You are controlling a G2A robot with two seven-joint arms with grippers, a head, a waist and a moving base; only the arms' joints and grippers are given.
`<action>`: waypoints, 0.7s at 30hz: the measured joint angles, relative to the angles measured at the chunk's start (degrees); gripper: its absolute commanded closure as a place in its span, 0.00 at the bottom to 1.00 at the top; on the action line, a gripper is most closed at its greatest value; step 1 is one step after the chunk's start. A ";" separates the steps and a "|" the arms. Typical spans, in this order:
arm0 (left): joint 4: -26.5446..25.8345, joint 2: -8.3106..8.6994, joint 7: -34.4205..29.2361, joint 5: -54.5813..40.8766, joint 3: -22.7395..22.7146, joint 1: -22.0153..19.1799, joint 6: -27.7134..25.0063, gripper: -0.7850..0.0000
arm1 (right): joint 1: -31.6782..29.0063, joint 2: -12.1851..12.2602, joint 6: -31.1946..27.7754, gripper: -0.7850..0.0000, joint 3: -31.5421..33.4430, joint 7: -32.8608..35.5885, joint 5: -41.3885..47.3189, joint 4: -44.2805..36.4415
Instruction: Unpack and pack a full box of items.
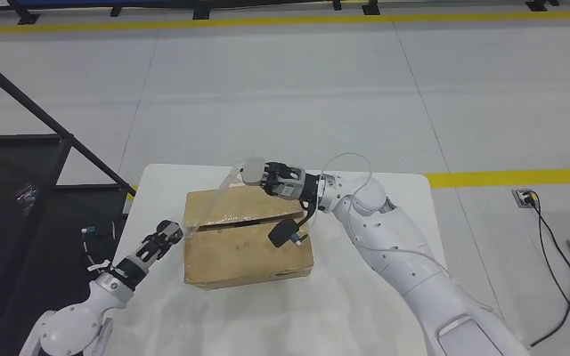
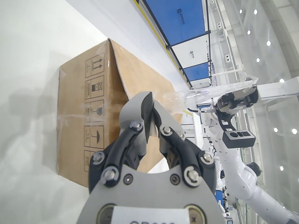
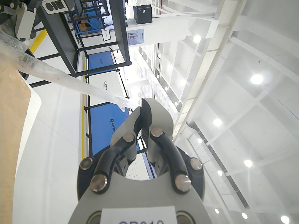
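box (image 1: 249, 245): is sitting on the table (image 1: 374, 303), around its middle.
left gripper (image 1: 169, 233): is hanging over the table, just left of the box's near-left side.
right gripper (image 1: 260, 173): is hovering above the box's far edge.
tape strip (image 1: 223, 191): is stretching from the box's top, at its left end, up to the right gripper.

The box (image 1: 249, 245) is brown cardboard with black handling symbols in outlined squares on one side. The tape strip (image 3: 60, 78) is clear and glossy. The table (image 1: 374, 294) is white. The left end effector (image 2: 152, 100) and right end effector (image 3: 142, 110) are grey with black pads and links.
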 measured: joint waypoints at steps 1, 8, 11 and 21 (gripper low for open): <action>0.04 -0.06 0.26 0.03 0.16 -0.06 0.07 1.00 | 0.09 -0.01 -0.01 1.00 -0.04 0.01 -0.04 0.22; 0.61 -0.38 0.31 0.21 1.23 -0.21 0.46 1.00 | 1.02 -0.21 -1.43 1.00 -0.41 0.13 0.29 2.50; 0.87 -0.51 0.57 0.21 1.38 -0.08 0.60 1.00 | 1.34 -0.32 -1.65 1.00 -0.55 -0.18 0.67 3.71; 2.93 -0.92 1.19 0.72 2.08 -0.48 1.11 0.89 | 1.77 -0.69 -0.39 1.00 -0.76 -1.01 2.21 7.50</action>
